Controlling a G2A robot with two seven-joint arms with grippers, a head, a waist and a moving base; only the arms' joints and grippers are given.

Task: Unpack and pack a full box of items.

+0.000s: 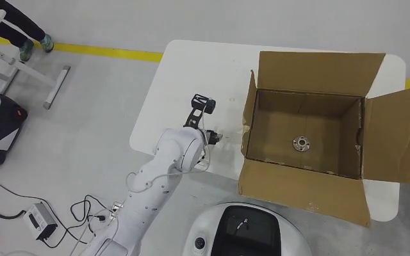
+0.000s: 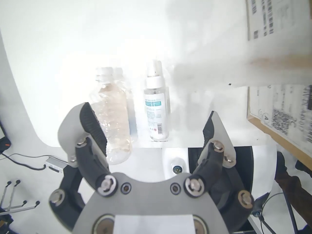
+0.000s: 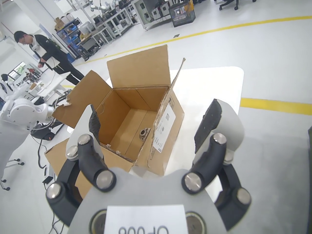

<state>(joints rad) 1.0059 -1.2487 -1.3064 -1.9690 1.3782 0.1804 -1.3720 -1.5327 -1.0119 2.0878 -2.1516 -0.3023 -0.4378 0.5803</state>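
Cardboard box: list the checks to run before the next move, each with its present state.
1. Flaps of the cardboard box open: ok.
2. Only the metal part on the box floor, uncovered: ok.
3. Open, empty left gripper: ok.
4. Open, empty right gripper: ok.
5. Both the water bottle and the spray bottle lying on the table: ok.
6. Bottles safely back from the table edge: cannot tell.

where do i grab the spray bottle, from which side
Probably its round body below the white collar, from the side facing the left gripper. The spray bottle lies on its side; the clear bottle lies close beside it, leaving one jaw a narrow gap.
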